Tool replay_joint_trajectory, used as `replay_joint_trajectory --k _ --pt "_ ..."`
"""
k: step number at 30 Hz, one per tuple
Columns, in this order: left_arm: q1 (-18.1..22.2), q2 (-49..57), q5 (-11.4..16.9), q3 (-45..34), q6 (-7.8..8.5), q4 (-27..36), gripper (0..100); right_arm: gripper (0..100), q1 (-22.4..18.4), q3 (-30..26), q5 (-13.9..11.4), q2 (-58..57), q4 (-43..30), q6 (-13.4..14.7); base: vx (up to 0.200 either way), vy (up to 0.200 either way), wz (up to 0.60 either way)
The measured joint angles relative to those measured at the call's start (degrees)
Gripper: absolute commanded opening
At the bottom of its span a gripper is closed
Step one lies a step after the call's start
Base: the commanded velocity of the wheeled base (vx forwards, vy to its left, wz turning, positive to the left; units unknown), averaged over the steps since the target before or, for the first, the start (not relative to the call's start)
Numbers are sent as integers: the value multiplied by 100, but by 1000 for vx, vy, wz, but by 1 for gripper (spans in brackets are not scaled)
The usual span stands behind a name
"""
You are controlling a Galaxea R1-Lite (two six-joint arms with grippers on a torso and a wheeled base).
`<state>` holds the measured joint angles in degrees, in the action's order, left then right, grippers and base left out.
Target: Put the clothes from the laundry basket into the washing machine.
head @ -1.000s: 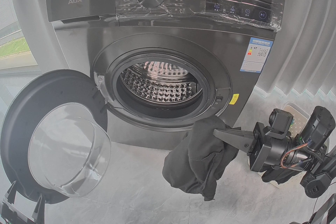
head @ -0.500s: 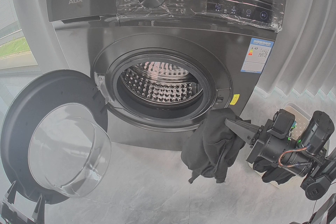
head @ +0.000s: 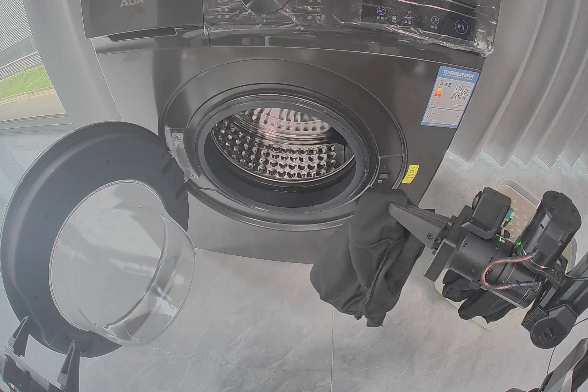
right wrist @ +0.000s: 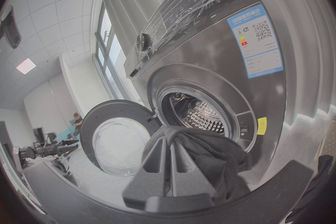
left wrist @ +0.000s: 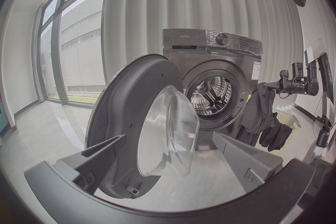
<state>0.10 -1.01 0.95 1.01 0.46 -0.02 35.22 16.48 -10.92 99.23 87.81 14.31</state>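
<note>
The grey washing machine [head: 288, 75] stands with its round door [head: 92, 215] swung open to the left, and the steel drum [head: 282, 148] looks bare inside. My right gripper [head: 393, 209] is shut on a black garment [head: 364, 258], which hangs by the lower right rim of the opening. In the right wrist view the closed fingers [right wrist: 170, 161] pinch the black garment [right wrist: 213, 158] in front of the drum [right wrist: 199, 116]. More dark clothes [head: 481, 301] lie in the white laundry basket [head: 520, 200] behind that arm. My left gripper [left wrist: 168, 137] is open, low before the door [left wrist: 129, 119].
The door's clear glass bowl [head: 119, 264] bulges out over the floor on the left. Pale tiled floor [head: 245, 326] lies between the door and the hanging garment. Grey curtains [head: 539, 75] hang behind the machine.
My right gripper has carried the black garment to the right, closer to the lower right rim of the machine's opening. The left gripper and the door have stayed put.
</note>
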Motion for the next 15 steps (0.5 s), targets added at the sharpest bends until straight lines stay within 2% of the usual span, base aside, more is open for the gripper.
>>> replay_joint_trajectory --k 4,10,15 --pt "0 0 5 24 -46 -110 100 0 -20 138 401 71 -2 0 0 0 0" --pt "-76 -212 61 857 -87 -299 100 0 0 294 485 145 -44 9 0 0 0" --pt "-266 -929 406 1423 -93 -464 100 0 35 421 608 176 -160 60 0 0 0"
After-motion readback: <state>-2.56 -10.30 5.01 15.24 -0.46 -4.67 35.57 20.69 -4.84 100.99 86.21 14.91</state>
